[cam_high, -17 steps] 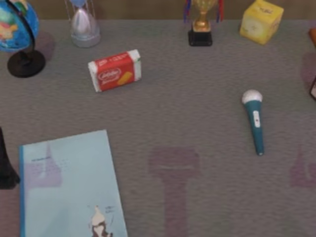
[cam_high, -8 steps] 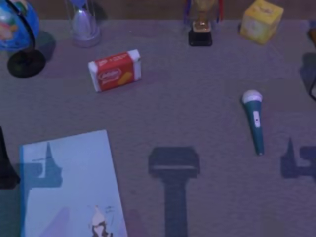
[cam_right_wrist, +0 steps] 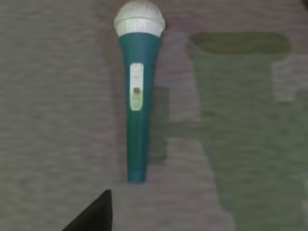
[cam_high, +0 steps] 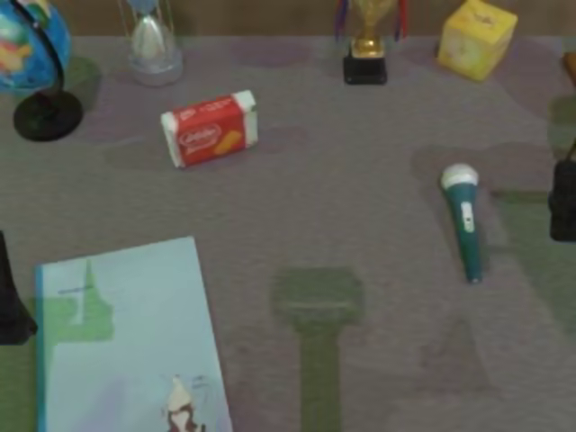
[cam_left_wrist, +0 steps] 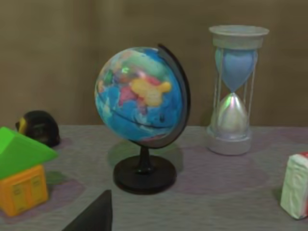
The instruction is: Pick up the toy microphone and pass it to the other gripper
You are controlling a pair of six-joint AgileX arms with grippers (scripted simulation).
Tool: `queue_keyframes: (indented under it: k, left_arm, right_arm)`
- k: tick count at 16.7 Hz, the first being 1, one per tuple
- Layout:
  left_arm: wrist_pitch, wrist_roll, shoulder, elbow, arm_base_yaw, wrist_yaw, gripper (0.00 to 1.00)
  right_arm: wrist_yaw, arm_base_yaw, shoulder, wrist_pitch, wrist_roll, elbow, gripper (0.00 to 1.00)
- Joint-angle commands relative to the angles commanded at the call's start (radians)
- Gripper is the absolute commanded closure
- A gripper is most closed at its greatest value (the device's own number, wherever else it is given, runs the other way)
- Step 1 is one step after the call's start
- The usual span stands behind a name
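The toy microphone point(cam_high: 464, 221) lies flat on the grey table at the right, its white head point(cam_high: 459, 175) toward the far edge and its teal handle pointing to the near edge. The right wrist view looks straight down on the microphone point(cam_right_wrist: 137, 103), button strip facing up. My right gripper point(cam_high: 563, 200) hangs at the right edge, beside the microphone and apart from it; one black fingertip point(cam_right_wrist: 98, 214) shows with nothing next to it, so it is open. My left gripper point(cam_high: 9, 297) is parked at the left edge, open, with one fingertip point(cam_left_wrist: 96, 216) in view.
A gold trophy point(cam_high: 366, 45) and a yellow cube point(cam_high: 476, 38) stand at the back. A red and white packet point(cam_high: 210, 128), a globe point(cam_high: 31, 54) and an hourglass point(cam_high: 153, 45) are at the back left. A pale blue book point(cam_high: 126, 333) lies front left.
A dark part of my right arm has come into the top view at the right edge, level with the microphone. The microphone and the left arm have not moved.
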Motion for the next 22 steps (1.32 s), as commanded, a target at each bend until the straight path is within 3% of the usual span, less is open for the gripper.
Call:
queue_keyframes:
  k: [6, 11, 19, 22]
  left_arm:
    - [0.0, 0.0, 0.0, 0.0, 0.0, 0.0, 0.0]
    - [0.0, 0.0, 0.0, 0.0, 0.0, 0.0, 0.0]
    - [0.0, 0.0, 0.0, 0.0, 0.0, 0.0, 0.0]
    - [0.0, 0.0, 0.0, 0.0, 0.0, 0.0, 0.0]
  right_arm:
    - [0.01, 0.1, 0.509, -0.264, 0.107, 0.373, 0.0]
    - [0.014, 0.151, 0.762, -0.387, 0.162, 0.574, 0.0]
    - [0.014, 0.154, 0.804, -0.402, 0.17, 0.605, 0.0]
    - [0.015, 0.155, 0.845, -0.333, 0.167, 0.573, 0.0]
